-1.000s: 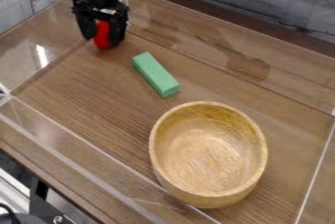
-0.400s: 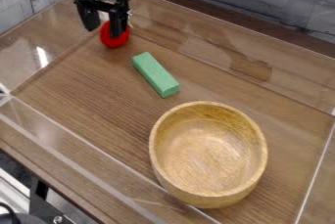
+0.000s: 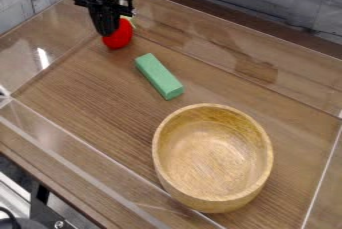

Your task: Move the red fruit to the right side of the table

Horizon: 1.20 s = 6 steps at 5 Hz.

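Note:
The red fruit [image 3: 120,35] is small and glossy and sits at the far left of the table [image 3: 94,93], close to the back wall. My black gripper [image 3: 110,23] points straight down over it. The fingers are drawn together, with their tips pinched on the fruit's upper left side. The lower right of the fruit shows below the fingertips. I cannot tell whether it still rests on the wood.
A green rectangular block [image 3: 158,75] lies right of the fruit, toward the middle. A large wooden bowl [image 3: 214,156] stands at the front right. Low clear plastic walls [image 3: 80,148] run round the tabletop's edges.
The gripper stood open and low around the fruit, rose slightly while open, and has now shut with its tips on the fruit. The block and the bowl have not moved.

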Each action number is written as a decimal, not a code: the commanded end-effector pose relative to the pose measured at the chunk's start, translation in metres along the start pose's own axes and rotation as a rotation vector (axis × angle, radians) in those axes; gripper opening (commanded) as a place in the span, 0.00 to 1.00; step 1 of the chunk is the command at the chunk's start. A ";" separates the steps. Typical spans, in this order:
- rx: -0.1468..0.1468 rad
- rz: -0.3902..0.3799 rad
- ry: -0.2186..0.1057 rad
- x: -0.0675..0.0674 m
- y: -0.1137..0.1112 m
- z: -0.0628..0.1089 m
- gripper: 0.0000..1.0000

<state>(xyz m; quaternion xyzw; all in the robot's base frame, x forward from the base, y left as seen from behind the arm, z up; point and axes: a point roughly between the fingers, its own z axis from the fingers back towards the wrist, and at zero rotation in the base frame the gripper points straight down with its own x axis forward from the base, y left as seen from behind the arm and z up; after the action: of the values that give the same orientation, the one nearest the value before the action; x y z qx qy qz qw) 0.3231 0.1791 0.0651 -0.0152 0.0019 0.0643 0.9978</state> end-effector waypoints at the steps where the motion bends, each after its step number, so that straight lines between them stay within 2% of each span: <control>1: 0.014 0.006 -0.114 0.012 -0.015 0.054 0.00; 2: -0.010 0.020 -0.140 0.009 -0.027 0.073 0.00; 3: -0.034 0.015 -0.148 0.006 -0.047 0.080 0.00; 4: -0.056 0.014 -0.148 0.014 -0.085 0.092 0.00; 5: -0.072 -0.009 -0.141 0.025 -0.128 0.094 0.00; 6: -0.054 0.097 -0.146 0.035 -0.097 0.086 1.00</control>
<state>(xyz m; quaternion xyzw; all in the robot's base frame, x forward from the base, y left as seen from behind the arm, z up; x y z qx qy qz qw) 0.3641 0.0908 0.1323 -0.0428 -0.0373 0.1167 0.9915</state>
